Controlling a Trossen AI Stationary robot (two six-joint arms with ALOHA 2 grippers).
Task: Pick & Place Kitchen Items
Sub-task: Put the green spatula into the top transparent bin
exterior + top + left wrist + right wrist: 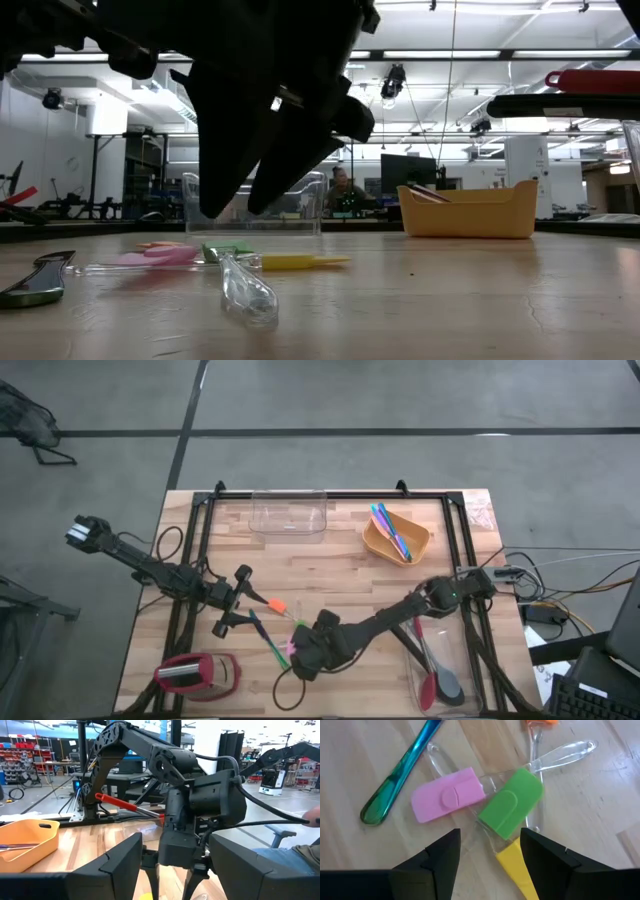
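Small spatula pieces with clear handles lie in a pile on the table: pink [447, 795], green [510, 810], yellow [517, 865]. A teal spoon [400, 770] lies beside them, and an orange piece [277, 606] lies a little farther off. My right gripper [490, 837] is open and hangs just above the pile [285, 640], its fingers on either side of the green and yellow pieces without touching them. My left gripper [240, 600] is open, left of the pile, and faces the right gripper [195, 820].
A clear tub [288, 515] stands at the far edge. An orange bowl [425, 540] beside it holds thin coloured cutlery. A clear tub [410, 665] at the near right holds red and grey spatulas. A red-and-silver gadget [195, 675] sits at the near left corner.
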